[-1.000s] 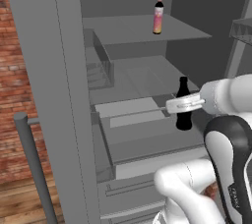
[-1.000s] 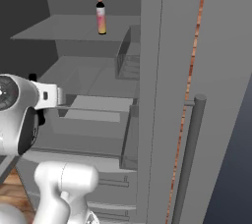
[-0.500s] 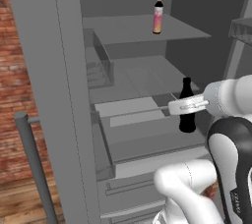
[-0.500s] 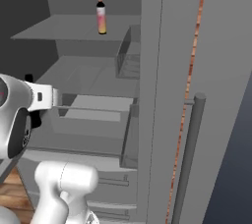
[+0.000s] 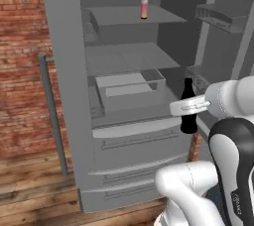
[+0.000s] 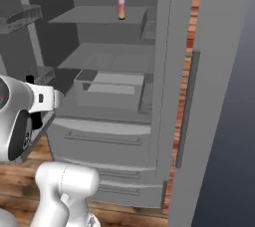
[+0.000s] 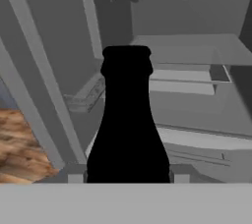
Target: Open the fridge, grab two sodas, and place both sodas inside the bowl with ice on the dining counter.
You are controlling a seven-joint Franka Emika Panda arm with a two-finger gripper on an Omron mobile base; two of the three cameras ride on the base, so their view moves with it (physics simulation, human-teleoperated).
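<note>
Your gripper (image 5: 189, 106) is closed around a black soda bottle (image 5: 188, 106), held upright in front of the open fridge (image 5: 130, 116).

The bottle's base is cut off in the hand view, and its body is too dark to show any label. The pink-orange bottle (image 5: 144, 5) stands on the top shelf, its writing too small to read. In the right base view, the arm hides most of the held bottle.
</note>
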